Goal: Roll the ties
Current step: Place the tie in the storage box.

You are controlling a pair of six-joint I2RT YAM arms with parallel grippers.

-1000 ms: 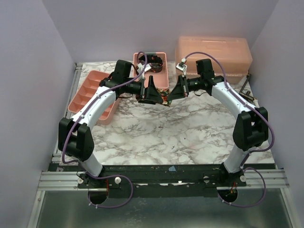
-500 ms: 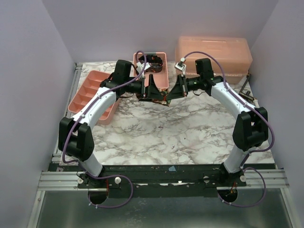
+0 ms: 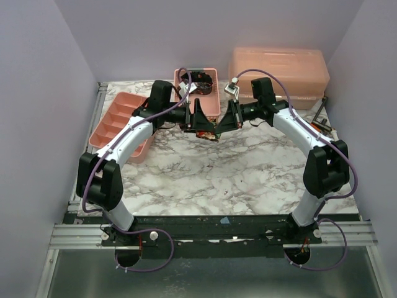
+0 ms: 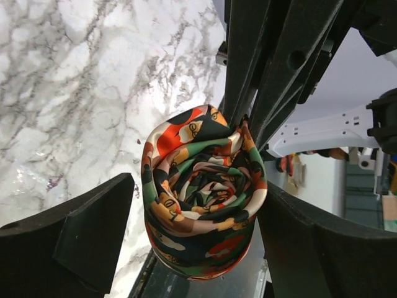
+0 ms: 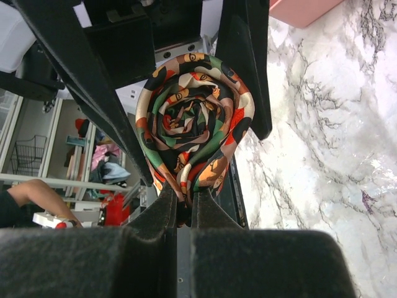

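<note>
**Left jaws begin to narrow on a finished roll**

The dark fabric necktie printed in red, orange and green (image 4: pixel 201 186) is wound into a tight spiral. It is held between the two arms above the grey-veined marble counter (image 3: pixel 248 167), near the middle of its far edge and just in front of the narrow pink plastic basket (image 3: pixel 214 104).

Over the last second the left jaws have come in from their widest spread. Both arms have also drifted slightly toward the near edge. The left jaws are not gripping: one pad (image 4: pixel 310 248) touches the roll's side and the other (image 4: pixel 87 236) stands apart from it. The right jaws are pinched shut on the outer layer of the necktie at the roll's bottom edge. This looks like a handover, with the rolling itself apparently done.

The top view shows only a speck of cloth between the black fingers. The left wrist view shows the gap that remains, and the right wrist view shows the pinch and the neat spiral.
</note>
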